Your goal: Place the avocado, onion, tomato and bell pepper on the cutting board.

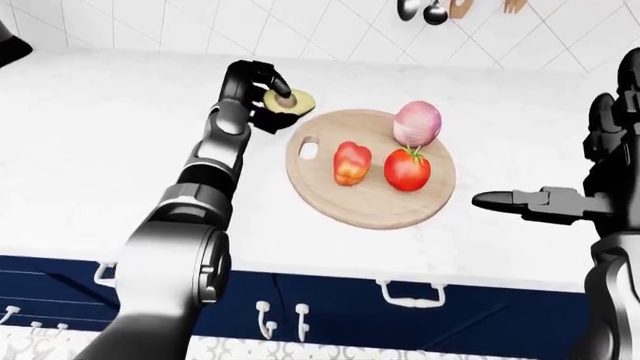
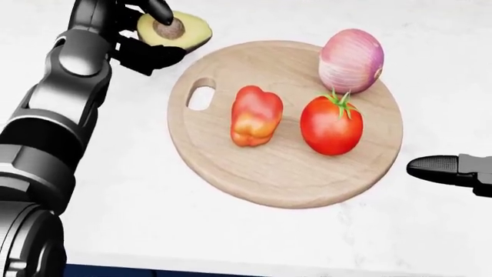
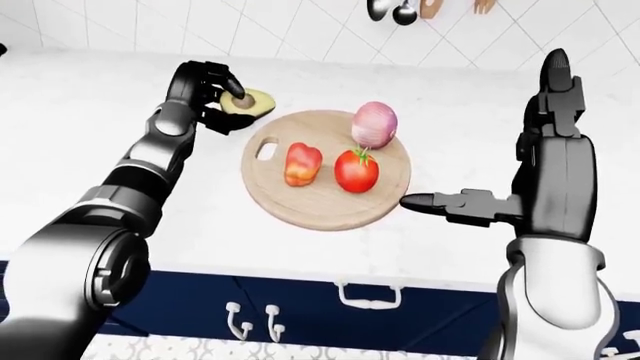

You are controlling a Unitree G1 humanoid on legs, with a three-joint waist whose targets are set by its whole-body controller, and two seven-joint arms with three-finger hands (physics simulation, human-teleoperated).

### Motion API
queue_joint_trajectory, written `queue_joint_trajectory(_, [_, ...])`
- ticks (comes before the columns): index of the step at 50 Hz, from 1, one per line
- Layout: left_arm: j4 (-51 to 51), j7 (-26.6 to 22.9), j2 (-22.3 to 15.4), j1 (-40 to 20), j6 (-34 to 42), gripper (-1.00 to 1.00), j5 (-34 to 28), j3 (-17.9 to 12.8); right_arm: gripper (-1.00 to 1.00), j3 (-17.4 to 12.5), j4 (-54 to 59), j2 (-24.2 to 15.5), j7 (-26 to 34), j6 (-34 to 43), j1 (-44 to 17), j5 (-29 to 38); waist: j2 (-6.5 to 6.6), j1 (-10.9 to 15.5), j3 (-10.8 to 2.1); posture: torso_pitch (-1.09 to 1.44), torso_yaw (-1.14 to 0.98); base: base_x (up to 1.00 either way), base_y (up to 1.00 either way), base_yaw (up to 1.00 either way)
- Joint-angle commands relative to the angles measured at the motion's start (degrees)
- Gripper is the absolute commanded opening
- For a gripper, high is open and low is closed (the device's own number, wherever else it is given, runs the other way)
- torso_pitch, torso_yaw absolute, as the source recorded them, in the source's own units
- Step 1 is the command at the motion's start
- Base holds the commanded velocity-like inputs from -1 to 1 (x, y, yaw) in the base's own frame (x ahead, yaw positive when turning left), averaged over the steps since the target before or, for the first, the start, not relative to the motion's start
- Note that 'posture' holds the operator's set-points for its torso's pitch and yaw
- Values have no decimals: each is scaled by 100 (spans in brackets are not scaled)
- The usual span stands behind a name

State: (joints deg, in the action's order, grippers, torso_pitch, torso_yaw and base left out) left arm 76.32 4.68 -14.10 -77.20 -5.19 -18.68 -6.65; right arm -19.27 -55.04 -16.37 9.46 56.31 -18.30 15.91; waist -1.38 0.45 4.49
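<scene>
A round wooden cutting board (image 2: pixel 277 173) lies on the white counter. On it are a red-orange bell pepper (image 2: pixel 255 115), a red tomato (image 2: pixel 330 124) and a pinkish onion (image 2: pixel 350 60). A halved avocado (image 2: pixel 180 32) with its pit showing is just beyond the board's upper left edge. My left hand (image 2: pixel 146 34) is closed round the avocado, fingers over its top and under it. My right hand (image 3: pixel 545 135) is open and empty to the right of the board, one finger (image 2: pixel 442 167) pointing toward the board's rim.
The white counter (image 1: pixel 100 150) stretches left of the board. A tiled wall with hanging utensils (image 1: pixel 430 9) is at the top. Dark blue cabinet fronts with white handles (image 1: pixel 410 296) run below the counter edge.
</scene>
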Motion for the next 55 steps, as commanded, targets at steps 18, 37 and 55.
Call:
queue_joint_trajectory(18, [-607,-1354,63,-517,-163,-69,1117,-105,100,-10,-99,-38,-62,-215,-71,34,-38,31,-154,10,0,0,0,0])
queue_joint_trajectory(37, [-1224,-1976,181,-411,258,-67,989,229,100,36,-103,-8,-67,-225,-58,74,-66,36,-142,10,0,0,0,0])
queue_joint_trajectory(55, [-1674,-2275,419,-235,494,-65,891,339,100,2,-131,-81,-24,-116,-149,68,-87,42,-138,10,0,0,0,0])
